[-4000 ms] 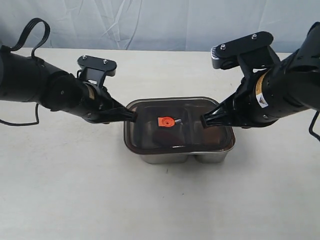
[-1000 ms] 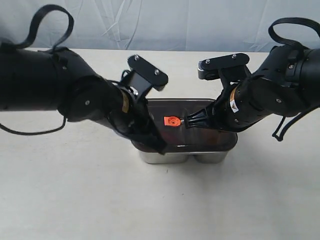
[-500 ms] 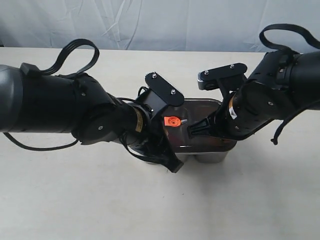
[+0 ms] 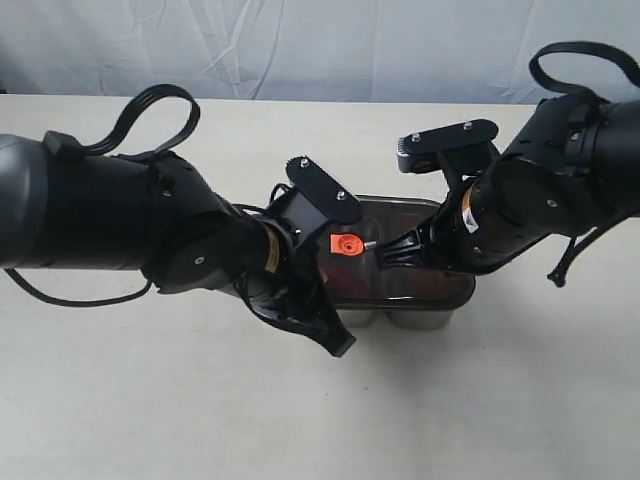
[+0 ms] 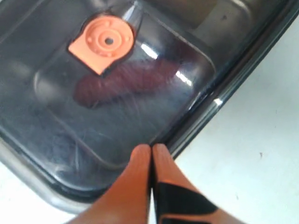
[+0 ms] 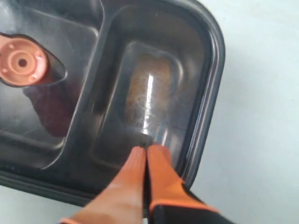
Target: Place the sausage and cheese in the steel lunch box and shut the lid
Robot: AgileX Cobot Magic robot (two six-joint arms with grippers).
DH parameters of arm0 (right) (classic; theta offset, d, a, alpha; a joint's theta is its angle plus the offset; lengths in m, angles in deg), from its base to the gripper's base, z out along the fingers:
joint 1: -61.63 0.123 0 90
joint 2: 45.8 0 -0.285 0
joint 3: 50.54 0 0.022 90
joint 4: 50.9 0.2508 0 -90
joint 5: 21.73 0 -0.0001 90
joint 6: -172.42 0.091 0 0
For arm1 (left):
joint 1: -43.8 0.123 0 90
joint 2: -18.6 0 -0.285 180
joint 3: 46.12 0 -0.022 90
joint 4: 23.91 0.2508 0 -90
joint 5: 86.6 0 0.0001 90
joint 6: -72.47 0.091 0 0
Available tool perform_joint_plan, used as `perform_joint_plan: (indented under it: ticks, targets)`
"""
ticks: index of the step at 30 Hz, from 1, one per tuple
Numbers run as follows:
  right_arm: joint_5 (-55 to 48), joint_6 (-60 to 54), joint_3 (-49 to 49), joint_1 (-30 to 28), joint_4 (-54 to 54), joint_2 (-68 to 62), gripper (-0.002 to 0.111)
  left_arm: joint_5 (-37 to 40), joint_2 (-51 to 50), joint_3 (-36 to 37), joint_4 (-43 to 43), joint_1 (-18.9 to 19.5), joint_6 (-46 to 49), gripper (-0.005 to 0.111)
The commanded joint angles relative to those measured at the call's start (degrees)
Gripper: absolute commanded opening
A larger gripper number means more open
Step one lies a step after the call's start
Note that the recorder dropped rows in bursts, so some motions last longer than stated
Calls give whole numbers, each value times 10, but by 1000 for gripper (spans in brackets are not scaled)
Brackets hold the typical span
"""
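Already the sausage (image 5: pixel 126 79) and cheese (image 6: pixel 145 93) show through the lid (image 4: pixel 400 285), which sits on the steel lunch box (image 4: pixel 425 318). My left tool (image 5: pixel 150 153), pinched together and empty, meets its rim at 7 o'clock. My right tool (image 6: pixel 145 151), likewise, rests at 3 o'clock of centre. Only final seating remains, I judge.

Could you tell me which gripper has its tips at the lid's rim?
The left gripper: shut, it meets the lid's rim, whereas the right gripper sits further in, above the cheese.
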Motion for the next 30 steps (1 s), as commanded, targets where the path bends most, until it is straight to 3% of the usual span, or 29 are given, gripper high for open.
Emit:
perform_joint_plan:
  ticks: [1, 12, 17, 21, 24, 27, 30]
  targets:
    - [0, -4, 0, -2, -8, 28, -1, 22, 27, 8, 5, -1, -3, 0]
    - [-10, -1, 0, -2, -18, 69, -1, -24, 105, 8, 14, -1, -6, 0]
    - [-43, 17, 0, 23, -35, 186, -1, -13, 196, 8, 13, -2, -6, 0]
    - [-117, 116, -1, 119, -128, 266, -1, -5, 304, 27, 9, -11, -22, 0]
    - [-178, 236, -14, 222, -221, 318, -1, 2, 398, 65, 2, -39, -25, 0]
    - [-210, 254, -38, 317, -254, 351, -1, 27, 492, 115, -12, -49, -27, 0]
    - [-221, 275, -61, 359, -282, 360, -1, 46, 543, 141, 1, -49, -27, 0]
